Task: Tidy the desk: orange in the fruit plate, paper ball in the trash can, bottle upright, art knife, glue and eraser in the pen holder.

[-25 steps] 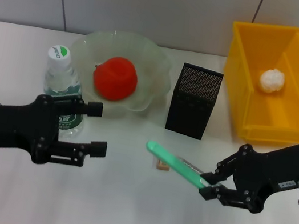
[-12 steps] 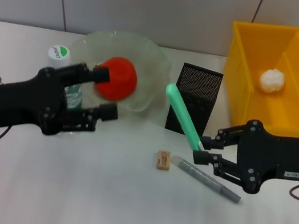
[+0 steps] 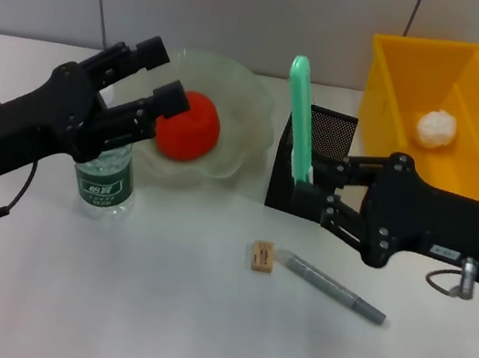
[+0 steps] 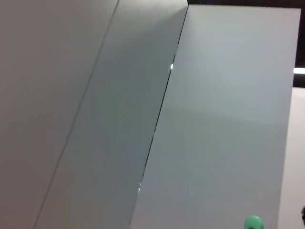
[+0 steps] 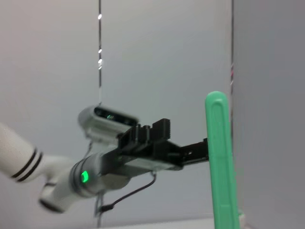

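The right gripper is clamped on the green knife, holding it nearly upright by its lower end, well above the black mesh holder. The knife is a smooth, flat plastic stick with a rounded top, and it also shows in the right wrist view. The holder is a square perforated box.

On the white desk in front of the holder lie the eraser, a small tan block, and right beside it the grey glue, a thin pen-shaped stick.

The left gripper is raised, fingers spread wide and gripping nothing, in front of the wavy translucent plate with the orange in it. The arm hides the top of the upright clear bottle. The crumpled paper ball sits in the yellow bin.
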You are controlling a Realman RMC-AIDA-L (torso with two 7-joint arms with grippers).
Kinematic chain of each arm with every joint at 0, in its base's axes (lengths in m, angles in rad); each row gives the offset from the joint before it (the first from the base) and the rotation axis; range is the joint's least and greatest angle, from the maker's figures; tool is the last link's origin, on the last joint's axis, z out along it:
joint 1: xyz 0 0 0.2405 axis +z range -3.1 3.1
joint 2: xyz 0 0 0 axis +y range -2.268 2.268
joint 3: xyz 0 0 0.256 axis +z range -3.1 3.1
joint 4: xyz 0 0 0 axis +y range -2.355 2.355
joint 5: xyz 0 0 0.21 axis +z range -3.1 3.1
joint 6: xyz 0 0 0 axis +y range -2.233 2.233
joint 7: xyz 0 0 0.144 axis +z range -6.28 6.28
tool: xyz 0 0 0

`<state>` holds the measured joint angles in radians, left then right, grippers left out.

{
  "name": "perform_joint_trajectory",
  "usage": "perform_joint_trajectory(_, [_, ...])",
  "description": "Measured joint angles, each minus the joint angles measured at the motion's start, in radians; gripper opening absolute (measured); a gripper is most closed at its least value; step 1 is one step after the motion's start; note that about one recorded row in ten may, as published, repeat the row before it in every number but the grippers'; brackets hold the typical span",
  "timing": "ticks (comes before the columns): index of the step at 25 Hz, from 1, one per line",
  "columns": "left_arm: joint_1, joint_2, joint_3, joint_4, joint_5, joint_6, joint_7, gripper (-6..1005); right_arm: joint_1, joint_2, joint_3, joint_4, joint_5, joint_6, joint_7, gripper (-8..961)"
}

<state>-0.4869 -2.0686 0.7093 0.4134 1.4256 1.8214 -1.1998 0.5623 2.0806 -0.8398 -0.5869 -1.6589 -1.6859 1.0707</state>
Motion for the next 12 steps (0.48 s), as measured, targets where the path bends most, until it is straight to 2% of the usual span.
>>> perform_joint_trajectory(3, [-0.023,-0.003,0.000,-0.048,-0.011,0.004,0.055,863,0.021,0.002,-0.002,0.088,0.060,0.030,-0.080,183])
perform_joint_trajectory(12, [-0.060,-0.004,0.002,-0.098,-0.012,0.004,0.136,863,0.041,0.005,0.003,0.200,0.139,0.076,-0.191,182])
